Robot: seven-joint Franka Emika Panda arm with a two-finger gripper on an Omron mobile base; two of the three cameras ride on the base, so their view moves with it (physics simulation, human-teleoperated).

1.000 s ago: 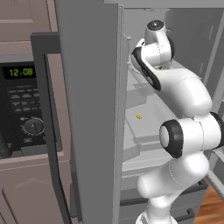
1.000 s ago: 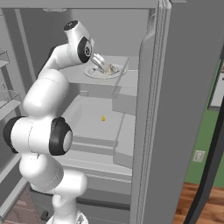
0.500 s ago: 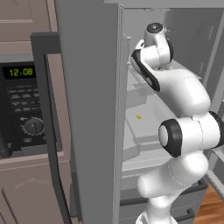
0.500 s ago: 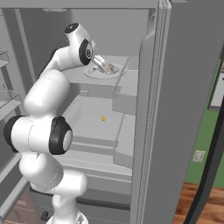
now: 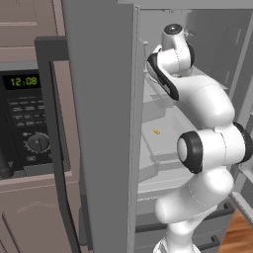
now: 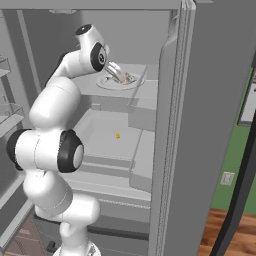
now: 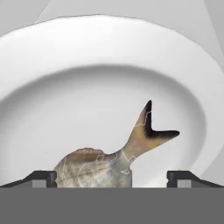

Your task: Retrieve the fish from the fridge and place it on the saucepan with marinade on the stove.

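Note:
The fish (image 7: 103, 164), pale grey-beige with a dark forked tail, lies on a white round plate (image 7: 52, 87) on an upper shelf of the open fridge (image 6: 175, 150). My gripper (image 7: 113, 180) is open, its two dark fingertips (image 7: 43, 178) standing either side of the fish's body, close above the plate. From the right base view the gripper (image 6: 120, 75) reaches down onto the plate (image 6: 107, 83) with the fish (image 6: 130, 78) at its tips. The saucepan, the marinade and the stove are out of view.
A tiny yellow speck (image 6: 118, 135) lies on the shelf below. The grey fridge door (image 5: 99, 123) stands open to my left, with the black-fronted microwave (image 5: 24, 123) beyond it. The other door (image 6: 210, 125) stands close on the right.
The hand has barely shifted over the plate. The jaws stay open and the fish lies where it was.

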